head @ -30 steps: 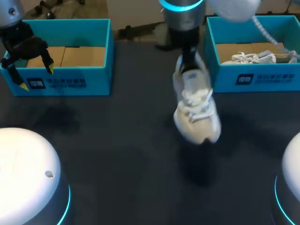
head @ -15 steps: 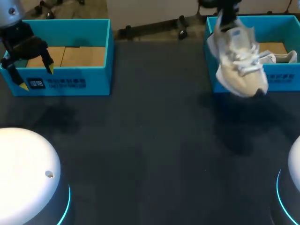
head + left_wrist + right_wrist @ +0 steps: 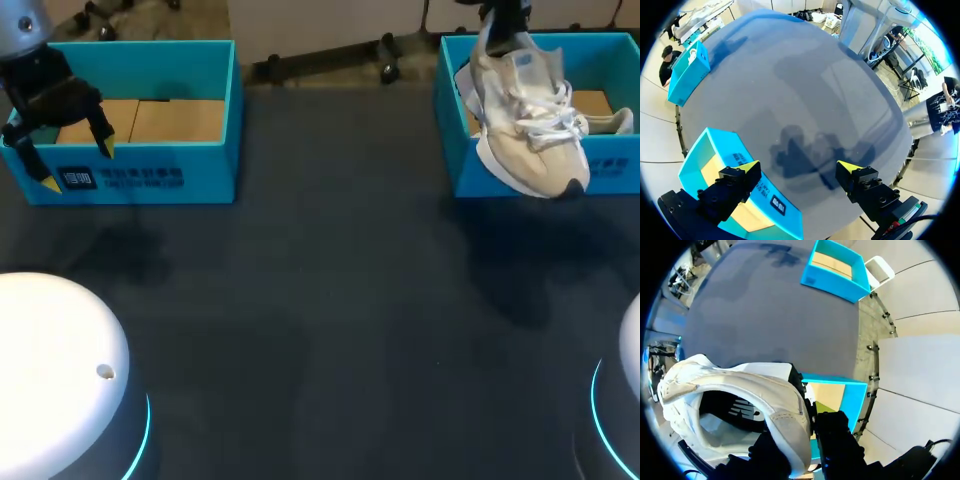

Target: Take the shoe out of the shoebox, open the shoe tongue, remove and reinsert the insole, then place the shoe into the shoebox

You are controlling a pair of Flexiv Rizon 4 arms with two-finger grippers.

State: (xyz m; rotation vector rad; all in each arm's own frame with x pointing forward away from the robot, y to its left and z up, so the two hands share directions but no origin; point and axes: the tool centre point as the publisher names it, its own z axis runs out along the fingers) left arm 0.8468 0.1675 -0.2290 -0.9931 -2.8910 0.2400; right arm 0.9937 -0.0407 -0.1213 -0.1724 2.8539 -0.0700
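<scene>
One shoe (image 3: pixel 528 125) hangs over the front wall of the right shoebox (image 3: pixel 615 165), our right fingers (image 3: pixel 837 437) clamped on its heel; left fingers (image 3: pixel 745 170) apart. We should clear the wall, then lower flat.

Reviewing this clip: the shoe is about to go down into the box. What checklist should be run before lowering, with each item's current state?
1. Grip: the right gripper is clamped on the heel collar of the shoe. Ok.
2. Shoe fully over the right shoebox: the toe hangs tilted across the front wall. Not ok.
3. Room inside: a second shoe lies in that box, and the held shoe hides the free floor. Cannot tell.
4. Insole seated flat: only partly seen in the right wrist view. Cannot tell.
5. Left gripper out of the way: open, at the left shoebox. Ok.
</scene>
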